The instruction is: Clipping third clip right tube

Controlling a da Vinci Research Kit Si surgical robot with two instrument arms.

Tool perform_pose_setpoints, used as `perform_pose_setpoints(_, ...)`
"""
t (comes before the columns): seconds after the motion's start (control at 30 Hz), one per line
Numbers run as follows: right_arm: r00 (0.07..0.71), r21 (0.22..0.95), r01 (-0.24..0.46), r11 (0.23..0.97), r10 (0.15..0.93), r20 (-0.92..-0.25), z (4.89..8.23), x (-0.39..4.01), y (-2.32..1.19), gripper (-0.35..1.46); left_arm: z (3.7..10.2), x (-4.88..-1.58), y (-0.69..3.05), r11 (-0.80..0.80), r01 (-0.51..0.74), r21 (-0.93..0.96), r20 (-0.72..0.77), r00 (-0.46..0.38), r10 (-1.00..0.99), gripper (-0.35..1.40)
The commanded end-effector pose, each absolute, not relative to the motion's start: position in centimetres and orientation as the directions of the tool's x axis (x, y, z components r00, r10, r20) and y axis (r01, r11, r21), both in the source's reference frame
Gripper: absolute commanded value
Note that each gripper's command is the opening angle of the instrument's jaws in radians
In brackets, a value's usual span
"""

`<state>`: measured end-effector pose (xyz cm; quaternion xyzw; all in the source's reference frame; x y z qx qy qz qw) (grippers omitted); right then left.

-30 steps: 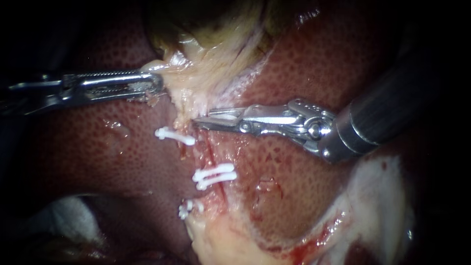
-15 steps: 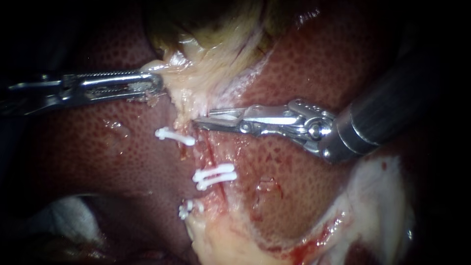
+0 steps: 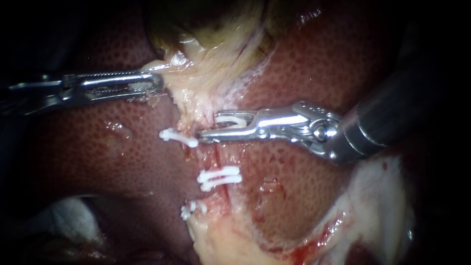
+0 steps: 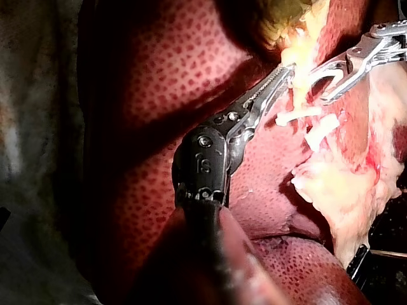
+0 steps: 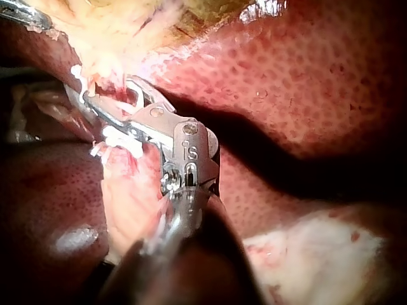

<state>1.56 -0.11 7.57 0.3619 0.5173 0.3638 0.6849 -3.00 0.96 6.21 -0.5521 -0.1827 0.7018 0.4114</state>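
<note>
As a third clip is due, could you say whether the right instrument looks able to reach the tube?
Probably yes: the right instrument, carrying its loaded clip, sits at the tube beside the topmost clip; the left instrument holds tissue clear.

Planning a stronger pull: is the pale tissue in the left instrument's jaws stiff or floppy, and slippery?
Probably floppy: the pale tissue drapes in loose folds beside the left instrument. Likely slippery, since it glistens. Its frayed edges suggest it may tear.

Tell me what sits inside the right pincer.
A white clip, open; pale tissue shows in its gap. Whether a tube lies in there cannot be seen: that tissue covers it.
</note>
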Motion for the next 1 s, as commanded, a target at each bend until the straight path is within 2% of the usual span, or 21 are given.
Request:
perform_pose_setpoints(0.03,0.205,0.874,-0.114,0.473,0.872,-0.445,7.59,1.55,-0.13,0.49,6.21,-3.0,0.96,-0.595,-0.376,-0.711,-0.625,-0.052,0.779,-0.35)
perform_pose_setpoints(0.33,0.25,0.872,-0.051,0.486,0.852,-0.46,7.76,1.56,-0.41,0.49,6.21,-3.0,0.96,-0.595,-0.376,-0.711,-0.625,-0.052,0.779,-0.35)
perform_pose_setpoints(0.67,0.295,0.888,-0.025,0.459,0.852,-0.432,7.94,1.71,-0.63,0.49,6.21,-2.99,0.96,-0.595,-0.376,-0.711,-0.625,-0.052,0.779,-0.35)
perform_pose_setpoints(0.8,0.283,0.897,0.022,0.441,0.858,-0.429,7.93,1.71,-0.64,0.49,6.21,-2.99,0.96,-0.595,-0.376,-0.711,-0.625,-0.052,0.779,-0.35)
perform_pose_setpoints(1.0,0.238,0.921,0.101,0.377,0.889,-0.39,7.86,1.71,-0.61,0.49,6.21,-2.99,0.96,-0.595,-0.376,-0.711,-0.625,-0.052,0.779,-0.35)
